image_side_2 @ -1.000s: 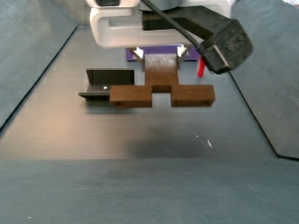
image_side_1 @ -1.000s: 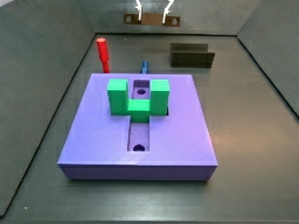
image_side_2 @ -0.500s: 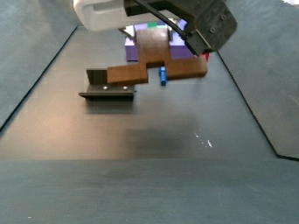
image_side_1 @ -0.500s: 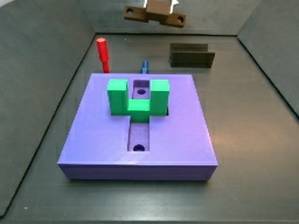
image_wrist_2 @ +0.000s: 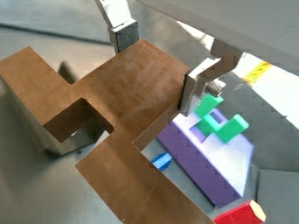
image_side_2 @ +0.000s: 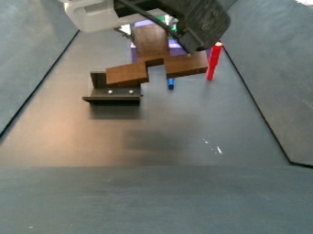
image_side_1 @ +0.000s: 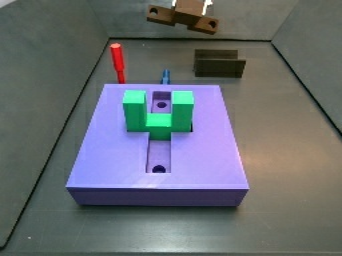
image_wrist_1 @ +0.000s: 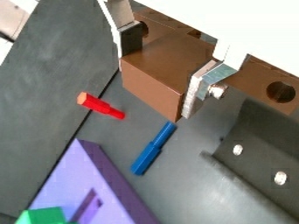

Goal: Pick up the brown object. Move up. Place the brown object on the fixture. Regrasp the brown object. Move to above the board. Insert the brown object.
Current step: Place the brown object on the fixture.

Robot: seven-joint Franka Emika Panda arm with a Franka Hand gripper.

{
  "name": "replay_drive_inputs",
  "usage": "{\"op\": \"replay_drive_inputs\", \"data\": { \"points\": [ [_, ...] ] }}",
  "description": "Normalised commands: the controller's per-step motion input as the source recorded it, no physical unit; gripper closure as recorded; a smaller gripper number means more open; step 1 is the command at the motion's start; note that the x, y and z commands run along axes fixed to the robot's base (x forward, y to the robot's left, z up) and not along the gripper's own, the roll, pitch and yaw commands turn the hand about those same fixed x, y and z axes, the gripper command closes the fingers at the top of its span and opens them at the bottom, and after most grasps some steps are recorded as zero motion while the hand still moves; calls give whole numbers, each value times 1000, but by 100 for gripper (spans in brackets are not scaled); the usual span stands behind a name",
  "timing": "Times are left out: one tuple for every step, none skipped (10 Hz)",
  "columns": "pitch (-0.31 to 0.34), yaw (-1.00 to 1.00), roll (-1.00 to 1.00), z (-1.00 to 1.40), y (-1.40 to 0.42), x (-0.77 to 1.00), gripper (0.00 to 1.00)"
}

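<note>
While it is held off the floor, tilted, the brown object (image_side_2: 150,68) is clamped between the closed fingers (image_wrist_1: 208,80) of the gripper (image_wrist_1: 167,58), above and beside the fixture (image_side_2: 113,90). The board (image_side_1: 214,150) is seen well apart.

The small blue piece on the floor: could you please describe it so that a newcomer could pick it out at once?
Start from the lavender board, the biggest thing in view, and go to its far end, beyond the green block. There, on the dark floor beside the red upright peg, lies the blue piece, below the gripper that holds the brown object in its jaws. It alone is blue, and a slim, short stick.
</note>
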Motion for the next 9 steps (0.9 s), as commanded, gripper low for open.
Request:
{"op": "replay_drive_inputs", "data": {
  "points": [
    [-529, -443, -1000, 146, 0, 180, 100],
    [-577, -434, -1000, 83, 0, 194, 100],
    [-614, -309, -974, 0, -29, 323, 100],
    [-597, -26, -131, 134, -277, 311, 100],
    [-520, 0, 197, 0, -471, 691, 100],
    [-526, 11, 580, 0, -414, 720, 100],
    [-6, 43, 940, 0, -191, 831, 100],
    [100, 49, 1000, 0, -231, 837, 100],
    [226, 0, 609, -34, -331, 946, 100]
  ]
}}
